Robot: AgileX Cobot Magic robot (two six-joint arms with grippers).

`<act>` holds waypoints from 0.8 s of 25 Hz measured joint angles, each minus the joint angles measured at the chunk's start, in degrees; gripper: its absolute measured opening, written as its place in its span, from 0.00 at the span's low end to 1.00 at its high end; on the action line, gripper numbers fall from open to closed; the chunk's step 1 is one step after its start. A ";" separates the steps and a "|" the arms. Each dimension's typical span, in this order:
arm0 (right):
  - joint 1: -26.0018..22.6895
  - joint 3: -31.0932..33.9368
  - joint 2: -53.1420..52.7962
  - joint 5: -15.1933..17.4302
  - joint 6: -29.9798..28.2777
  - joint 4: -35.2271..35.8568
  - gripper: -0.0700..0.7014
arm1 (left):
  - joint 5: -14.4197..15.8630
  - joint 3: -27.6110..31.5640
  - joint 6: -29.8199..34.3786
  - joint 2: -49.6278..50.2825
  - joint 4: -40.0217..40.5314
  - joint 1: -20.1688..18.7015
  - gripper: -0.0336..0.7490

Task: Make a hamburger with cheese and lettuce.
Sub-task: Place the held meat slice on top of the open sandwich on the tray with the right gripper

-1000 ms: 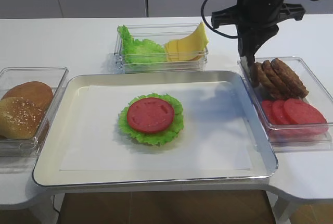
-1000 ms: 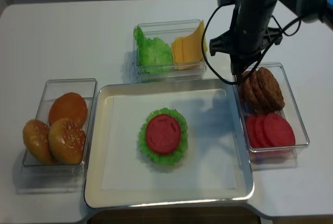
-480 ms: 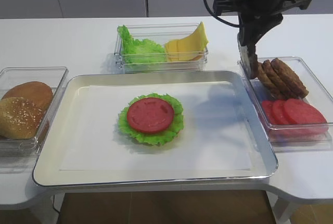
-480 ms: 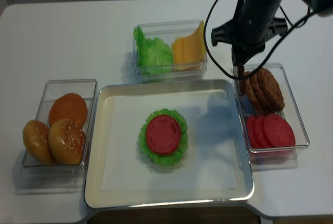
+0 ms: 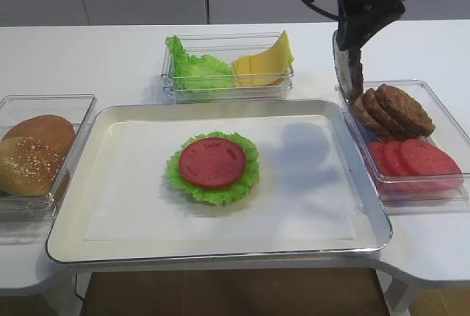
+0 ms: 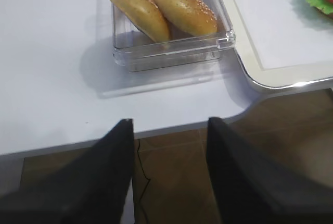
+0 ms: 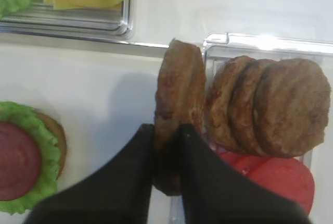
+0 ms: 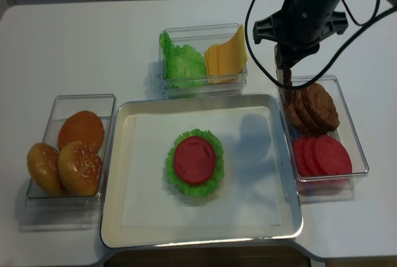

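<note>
Right gripper (image 7: 166,135) pinches one brown patty (image 7: 179,99) on edge, hanging over the gap between the tray's right rim and the patty box. The left gripper (image 6: 169,130) is parked off the table's left corner, its dark fingers spread apart and holding nothing.

From the largest thing down: the metal tray (image 5: 88,206) holds the hamburger (image 5: 213,167), which sits near its middle, well apart from the lifted patty, with a red tomato disc on top of a frilly green rim. The right-hand box (image 5: 440,114) keeps three more patties (image 5: 389,110) overlapped, with tomato slices in front of them. In the back box (image 8: 201,31), the lettuce (image 8: 183,63) fills the left part and the cheese (image 8: 224,59) leans in the right.

To do this step well, I judge the patty needs carrying across to directly above the tomato, then tipping from edgewise to flat before release, low enough that it does not roll or slide off the smooth disc. Centring matters, since an offset layer would likely tilt the stack.
</note>
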 joint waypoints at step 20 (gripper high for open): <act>11.04 0.00 -0.85 0.13 -0.20 3.20 0.25 | 0.00 0.00 0.00 0.00 0.00 0.00 0.48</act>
